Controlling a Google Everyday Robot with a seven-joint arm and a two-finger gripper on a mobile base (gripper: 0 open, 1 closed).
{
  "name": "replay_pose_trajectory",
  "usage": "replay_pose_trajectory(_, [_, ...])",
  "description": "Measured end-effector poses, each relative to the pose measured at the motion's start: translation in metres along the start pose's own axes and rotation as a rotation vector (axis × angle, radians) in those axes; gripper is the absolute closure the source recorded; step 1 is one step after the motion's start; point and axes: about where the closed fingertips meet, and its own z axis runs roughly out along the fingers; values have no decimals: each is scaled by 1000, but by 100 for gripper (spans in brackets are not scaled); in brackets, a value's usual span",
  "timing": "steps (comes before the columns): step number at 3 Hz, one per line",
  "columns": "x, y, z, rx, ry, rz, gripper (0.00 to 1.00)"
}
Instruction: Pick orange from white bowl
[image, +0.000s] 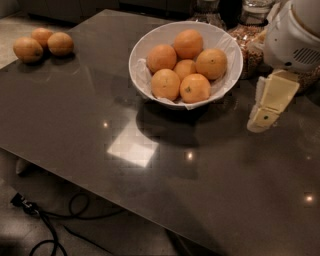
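The white bowl (150, 37), lined with crumpled white paper, stands on the dark table at the back centre and holds several oranges. The orange (195, 88) with a small dark speck lies at the bowl's front right, beside near-identical ones; a smaller orange (185, 67) sits in the middle. My gripper (262, 119), cream-coloured under a white arm housing (295, 35), hangs to the right of the bowl. It is outside the rim, well above the table, and holds nothing that I can see.
Three loose oranges (42, 44) lie at the table's far left corner. Glass jars of grain (248, 42) stand behind the bowl and the arm. The dark table (100, 125) ends at a front edge running down to the right; cables (45, 227) lie on the floor below.
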Motion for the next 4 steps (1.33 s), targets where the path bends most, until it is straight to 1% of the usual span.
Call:
replay_pose_trajectory(1, [-44, -32, 17, 49, -75, -42, 0])
replay_pose_trajectory(2, [-78, -64, 28, 154, -123, -83, 0])
replay_pose_trajectory(3, [-78, -65, 28, 159, -122, -86, 0])
replay_pose_trajectory(4, [-72, -81, 39, 186, -125, -99, 0])
